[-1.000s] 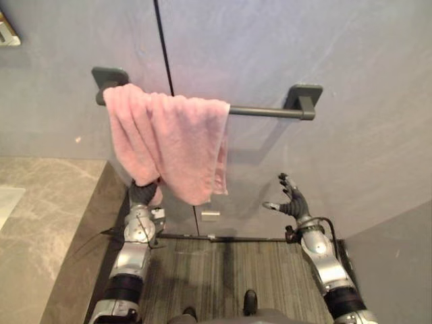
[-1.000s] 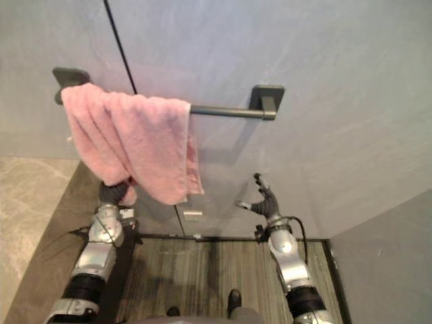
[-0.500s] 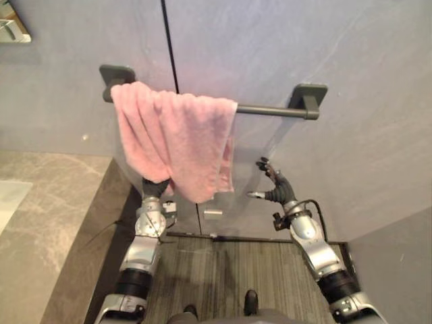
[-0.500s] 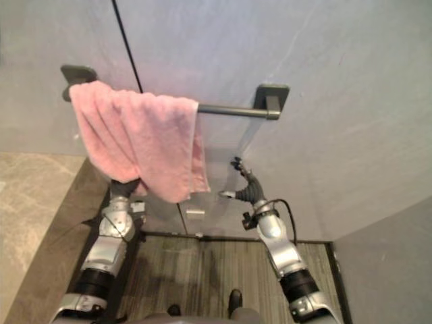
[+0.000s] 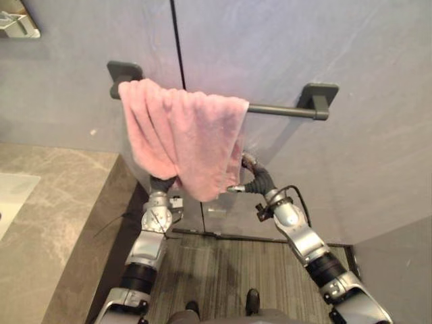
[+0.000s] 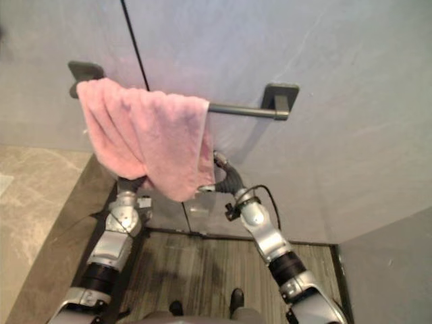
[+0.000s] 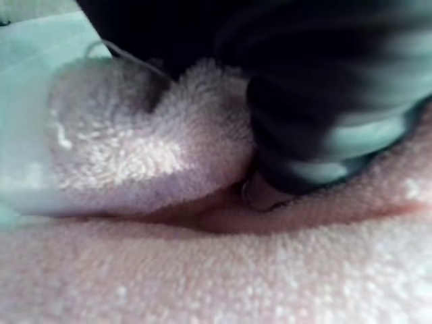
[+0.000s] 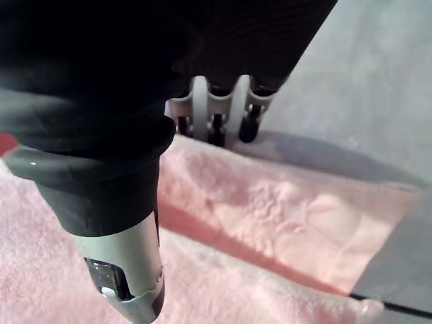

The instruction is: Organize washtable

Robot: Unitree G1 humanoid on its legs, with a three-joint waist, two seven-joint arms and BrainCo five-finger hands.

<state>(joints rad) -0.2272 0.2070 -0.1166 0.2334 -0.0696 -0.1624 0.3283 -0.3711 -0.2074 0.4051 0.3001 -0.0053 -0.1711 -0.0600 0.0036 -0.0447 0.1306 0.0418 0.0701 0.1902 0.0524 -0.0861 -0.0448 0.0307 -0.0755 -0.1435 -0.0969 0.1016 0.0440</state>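
Note:
A pink towel hangs bunched over the left half of a dark wall bar. My left hand is up under the towel's lower left part, and in the left wrist view a wad of the towel is pinched against its dark cover. My right hand is at the towel's lower right edge. In the right wrist view its fingers are straight, with their tips at the towel's border, and its thumb lies over the cloth.
A grey-brown stone counter runs along the left, with a pale basin edge on it. The grey wall has a dark vertical seam and a small shelf at the top left. Striped flooring lies below.
My right hand has moved up and to the left, from free air beside the wall to the towel's right edge. The left hand stays under the towel. The camera has shifted slightly.

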